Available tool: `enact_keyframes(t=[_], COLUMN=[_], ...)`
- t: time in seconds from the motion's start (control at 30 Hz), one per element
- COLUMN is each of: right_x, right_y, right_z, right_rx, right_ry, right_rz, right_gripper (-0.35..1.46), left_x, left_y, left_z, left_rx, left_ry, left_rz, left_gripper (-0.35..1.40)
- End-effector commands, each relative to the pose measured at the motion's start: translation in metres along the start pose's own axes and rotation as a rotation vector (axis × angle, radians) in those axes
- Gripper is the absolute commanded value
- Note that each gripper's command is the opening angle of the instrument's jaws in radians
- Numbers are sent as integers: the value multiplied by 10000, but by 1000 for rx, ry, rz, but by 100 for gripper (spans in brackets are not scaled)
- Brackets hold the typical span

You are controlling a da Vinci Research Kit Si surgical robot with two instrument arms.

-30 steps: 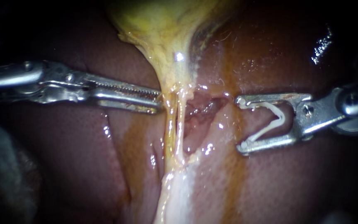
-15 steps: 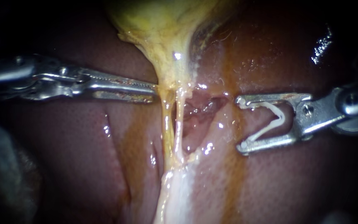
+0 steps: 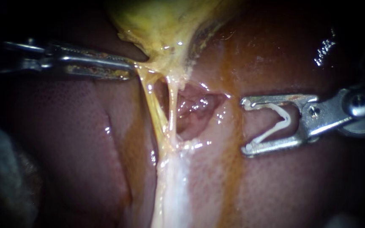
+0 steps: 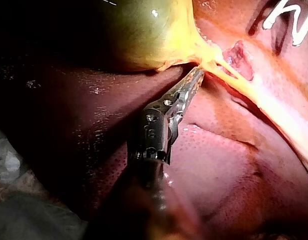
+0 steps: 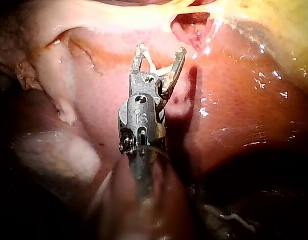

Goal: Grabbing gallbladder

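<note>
– Yellow gallbladder [image 3: 165,25] at twelve o'clock: grabbed?
– Yes. Pinched at its lower edge by left instrument [image 3: 129,72], claw clenched on it.
– At three o'clock?
– Right instrument [image 3: 246,126], claw spread wide, gripping white clip [image 3: 287,118], well apart from gallbladder, liver [image 3: 85,147] behind.

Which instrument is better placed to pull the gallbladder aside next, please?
Left. The left instrument grips the gallbladder at its lower edge; the right instrument carries a clip and stands apart, over the liver.

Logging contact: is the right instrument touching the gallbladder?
No, the right instrument, holding a clip, hangs over the liver, clear of the gallbladder.
</note>
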State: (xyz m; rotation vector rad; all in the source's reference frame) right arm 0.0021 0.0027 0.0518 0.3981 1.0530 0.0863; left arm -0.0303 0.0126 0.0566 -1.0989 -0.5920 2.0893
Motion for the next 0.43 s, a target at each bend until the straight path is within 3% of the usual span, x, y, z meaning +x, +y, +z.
enact_keyframes(t=[0.03,0.43], right_x=[0,0], right_y=[0,0], right_z=[0,0], right_rx=[0,0], right_ry=[0,0], right_rz=[0,0], right_gripper=[50,50], left_x=[0,0], left_y=[0,0], left_z=[-1,-1], left_rx=[0,1], left_ry=[1,1], left_rz=[0,0], left_gripper=[-35,-35])
